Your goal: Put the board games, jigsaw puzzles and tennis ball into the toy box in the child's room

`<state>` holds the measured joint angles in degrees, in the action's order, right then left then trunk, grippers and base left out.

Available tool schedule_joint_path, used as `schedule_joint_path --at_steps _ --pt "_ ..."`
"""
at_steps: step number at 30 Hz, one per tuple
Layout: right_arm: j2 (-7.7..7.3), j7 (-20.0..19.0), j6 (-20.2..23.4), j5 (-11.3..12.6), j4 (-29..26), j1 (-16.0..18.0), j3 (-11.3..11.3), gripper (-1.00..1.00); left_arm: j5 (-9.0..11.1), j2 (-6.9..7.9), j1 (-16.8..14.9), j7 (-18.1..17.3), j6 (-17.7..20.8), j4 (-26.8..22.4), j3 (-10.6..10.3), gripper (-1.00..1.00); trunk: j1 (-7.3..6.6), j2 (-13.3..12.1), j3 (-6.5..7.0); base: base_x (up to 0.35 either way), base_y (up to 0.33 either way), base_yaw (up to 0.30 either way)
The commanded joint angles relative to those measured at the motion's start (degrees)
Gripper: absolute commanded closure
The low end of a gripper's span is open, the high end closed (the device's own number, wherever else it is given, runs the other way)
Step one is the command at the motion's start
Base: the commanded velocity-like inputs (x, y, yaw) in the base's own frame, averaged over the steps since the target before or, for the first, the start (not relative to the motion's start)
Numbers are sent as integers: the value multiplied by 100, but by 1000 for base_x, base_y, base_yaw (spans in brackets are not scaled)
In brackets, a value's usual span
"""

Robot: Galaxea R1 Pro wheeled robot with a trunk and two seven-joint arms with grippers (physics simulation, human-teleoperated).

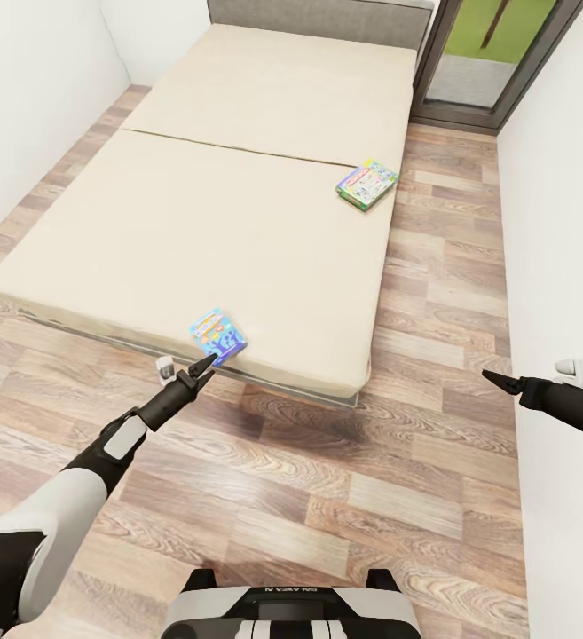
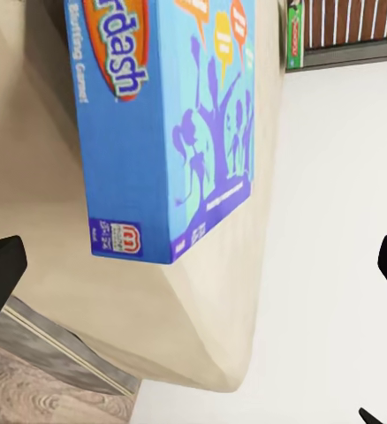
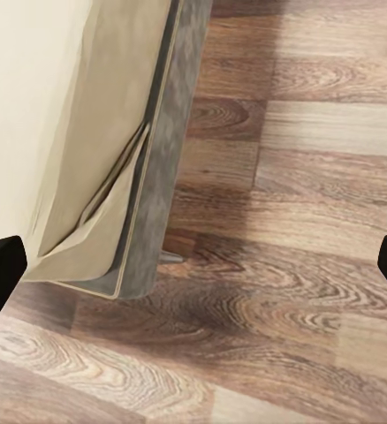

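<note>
Two board games lie on the bed (image 1: 193,204). The mostly blue one (image 1: 216,335) sits at the mattress's near edge, and a white-green one (image 1: 367,184) lies at its right edge. My left gripper (image 1: 204,364) hovers just in front of the blue game, open and empty. In the left wrist view the blue game (image 2: 171,124) lies close ahead of the open left gripper (image 2: 193,274), with the white-green game (image 2: 294,35) far beyond. Off the bed's right side, my right gripper (image 1: 495,379) hangs over the floor. It (image 3: 193,265) is open, facing the bed's corner (image 3: 96,177).
White walls close in on both sides. A dark-framed glass door (image 1: 486,53) stands at the back right beside the grey headboard (image 1: 318,18). Wood-plank floor (image 1: 433,293) runs along the bed's right side and in front of it. My base (image 1: 282,612) is at the bottom.
</note>
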<state>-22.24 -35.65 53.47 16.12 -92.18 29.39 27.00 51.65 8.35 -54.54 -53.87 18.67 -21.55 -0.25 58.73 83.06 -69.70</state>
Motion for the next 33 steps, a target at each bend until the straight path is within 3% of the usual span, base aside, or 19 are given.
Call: schedule_joint_path --at_steps 1,33 --pt "0 -29 32 -9 -2 4 7 -100 38 1 -2 -12 60 2 -3 -100 0 2 -2 0 0 -20" --pt "0 -29 32 -7 -2 -3 7 -100 59 34 -4 -10 51 10 -2 -100 0 2 -2 0 0 -4"
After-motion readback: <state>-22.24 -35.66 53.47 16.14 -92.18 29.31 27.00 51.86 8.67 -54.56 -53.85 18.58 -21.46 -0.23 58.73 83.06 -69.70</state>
